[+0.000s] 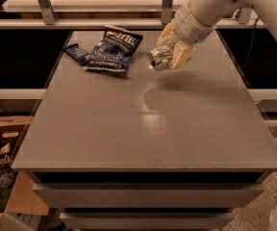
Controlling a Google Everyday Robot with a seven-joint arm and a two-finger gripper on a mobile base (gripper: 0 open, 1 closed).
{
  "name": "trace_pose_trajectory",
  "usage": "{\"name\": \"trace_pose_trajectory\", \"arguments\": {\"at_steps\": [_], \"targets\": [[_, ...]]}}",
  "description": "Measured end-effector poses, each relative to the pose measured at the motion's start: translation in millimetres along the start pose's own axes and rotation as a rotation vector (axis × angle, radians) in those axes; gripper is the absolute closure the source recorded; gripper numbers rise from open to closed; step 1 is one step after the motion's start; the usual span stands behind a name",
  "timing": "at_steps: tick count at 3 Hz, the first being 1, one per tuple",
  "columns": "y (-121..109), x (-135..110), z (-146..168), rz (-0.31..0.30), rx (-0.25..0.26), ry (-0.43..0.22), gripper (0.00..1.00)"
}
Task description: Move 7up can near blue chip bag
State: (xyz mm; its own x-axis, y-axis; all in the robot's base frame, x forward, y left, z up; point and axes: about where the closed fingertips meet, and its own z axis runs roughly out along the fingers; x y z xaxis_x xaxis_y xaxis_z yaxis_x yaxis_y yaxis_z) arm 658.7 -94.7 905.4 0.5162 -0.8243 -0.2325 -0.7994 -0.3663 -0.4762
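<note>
gripper (169, 55) is over the far half of the bench (153, 129), about mid-width, arm reaching in from the far-right corner. fingers pinched on the 7up can (158, 59). can is off the surface, tipped on its side, round silver top facing the near-left corner. its shadow (160, 96) falls on the bench toward the near edge. blue chip bag (110, 49) lies flat by the far-left corner. can is near the bag's right side, not touching.
</note>
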Motion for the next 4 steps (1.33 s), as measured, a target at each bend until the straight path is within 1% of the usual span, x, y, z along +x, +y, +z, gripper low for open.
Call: {"name": "trace_pose_trajectory", "arguments": {"at_steps": [1,2,3,4], "targets": [[-17.1,-8.6,19.0,-0.020,0.014,-0.029,1.00],[-29.4,-14.6,39.3,-0.027,0.020,-0.046,1.00],[-37.8,-22.8,54.6,-0.039,0.019,-0.063,1.00],[-43.8,-30.3,68.5,-0.051,0.007,-0.073,1.00]]}}
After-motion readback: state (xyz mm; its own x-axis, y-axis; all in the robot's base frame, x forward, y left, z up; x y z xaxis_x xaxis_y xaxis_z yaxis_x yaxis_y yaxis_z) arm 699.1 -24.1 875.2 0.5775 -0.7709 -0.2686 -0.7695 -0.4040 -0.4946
